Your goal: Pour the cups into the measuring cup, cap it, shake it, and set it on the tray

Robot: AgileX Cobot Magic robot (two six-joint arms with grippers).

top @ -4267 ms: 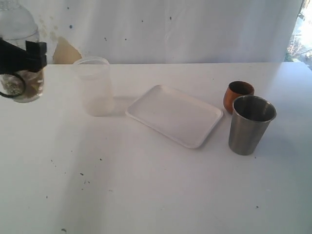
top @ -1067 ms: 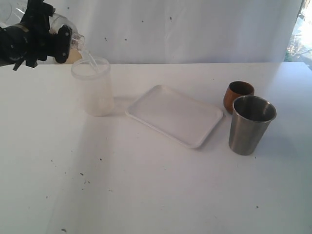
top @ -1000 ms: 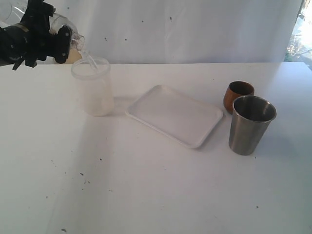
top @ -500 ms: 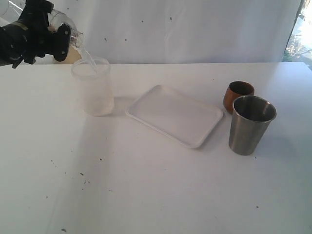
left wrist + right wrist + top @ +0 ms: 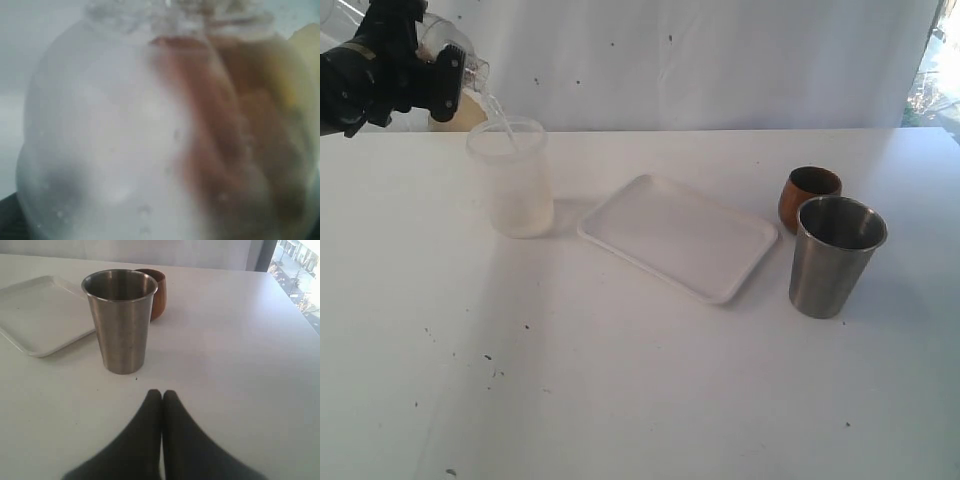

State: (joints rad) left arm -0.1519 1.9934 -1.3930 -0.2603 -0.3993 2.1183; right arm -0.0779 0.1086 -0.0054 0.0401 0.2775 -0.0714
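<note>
Gripping clear container (image 5: 125,140) | left pincer (image 5: 438,70) wide | right pincer (image 5: 161,395) closed, empty

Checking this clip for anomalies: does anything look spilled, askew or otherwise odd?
No spill shows. The odd part: the left gripper holds a clear bottle tipped over the frosted measuring cup, a thin stream running into it, though the task never calls for that bottle. The tray lies at an angle, bearing nothing.
</note>
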